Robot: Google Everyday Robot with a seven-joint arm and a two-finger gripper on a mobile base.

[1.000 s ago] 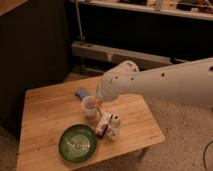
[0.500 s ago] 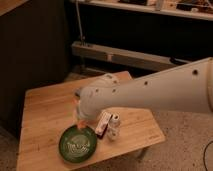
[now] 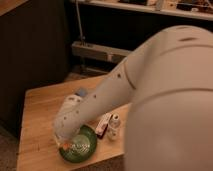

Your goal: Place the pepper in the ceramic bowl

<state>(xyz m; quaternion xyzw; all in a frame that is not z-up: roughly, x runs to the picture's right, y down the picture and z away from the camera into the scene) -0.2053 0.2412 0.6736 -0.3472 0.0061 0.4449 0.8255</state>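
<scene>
The white arm fills the right of the view and reaches down to the wooden table's front edge. The gripper sits at the left rim of the ceramic bowl. The gripper's orange fingertip shows at that rim. A red-and-white box and a small white bottle stand just right of the bowl.

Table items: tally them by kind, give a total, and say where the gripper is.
Bowl: 1
Blue item: 1
Box: 1
Bottle: 1
Total: 4
Gripper: at the bowl's left rim.
</scene>
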